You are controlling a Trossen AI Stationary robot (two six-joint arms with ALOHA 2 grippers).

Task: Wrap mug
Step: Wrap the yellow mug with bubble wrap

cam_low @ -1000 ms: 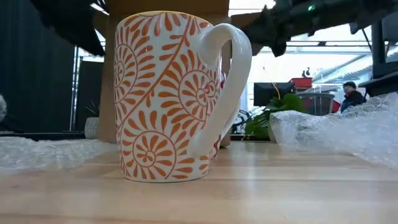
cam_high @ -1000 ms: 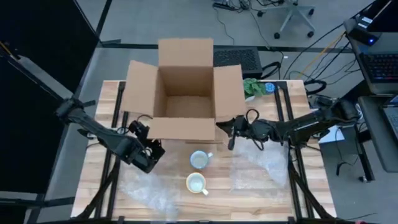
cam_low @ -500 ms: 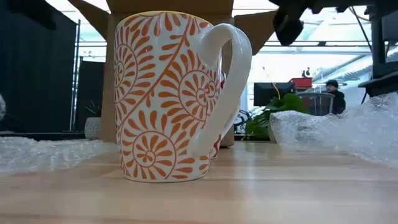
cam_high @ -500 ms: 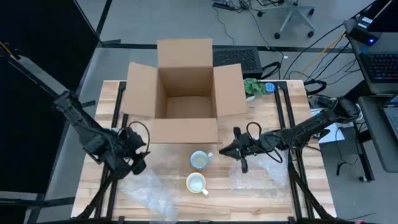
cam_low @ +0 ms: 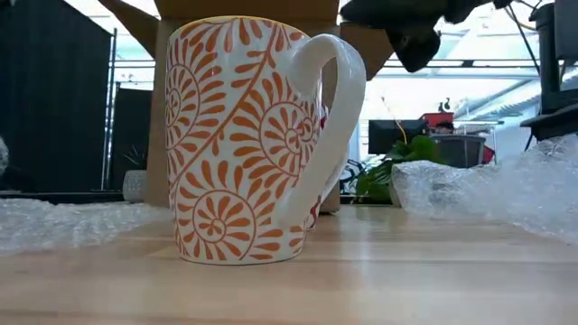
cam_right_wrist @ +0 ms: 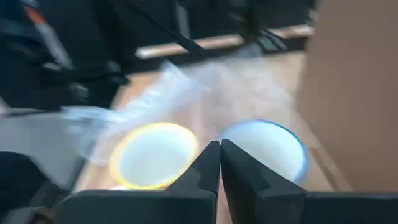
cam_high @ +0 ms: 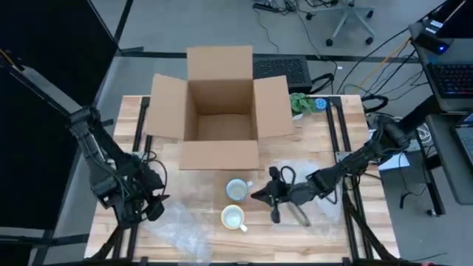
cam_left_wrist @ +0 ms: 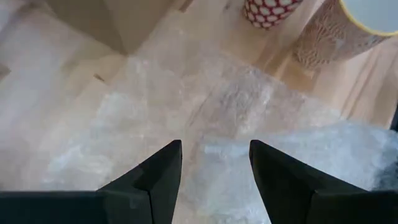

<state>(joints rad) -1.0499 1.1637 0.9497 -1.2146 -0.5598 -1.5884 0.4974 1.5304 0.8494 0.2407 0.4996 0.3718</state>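
Watching the left claw first: spread wide, empty, hanging low over the near-left bubble wrap sheet on the bench. From its own wrist view, clear plastic right under the parted fingers, and beyond the sheet's far edge two mugs: the orange-patterned mug and, just beside it, the red-dotted mug.

Over to the right claw: clenched tight on nothing, fingers pressed together, pointing in from the right straight at the pair. Ahead of it the yellow-rimmed opening of the orange-patterned mug and the blue-rimmed one of the red-dotted mug, side by side, upright, near the claw but not touching it.

Placing the mugs from above: both near the middle of the bench, in front of the open cardboard box, the orange-patterned mug nearer the front edge and right at the wrap's edge, handle turned to the right. Standing clear of the sheet, not on it.

Judging the key line: mug between the two claws, wrap to its left, right claw nearer. Probably a push or carry leftward onto the sheet, with the left claw ready to pinch the plastic. A second crumpled sheet under the right arm.
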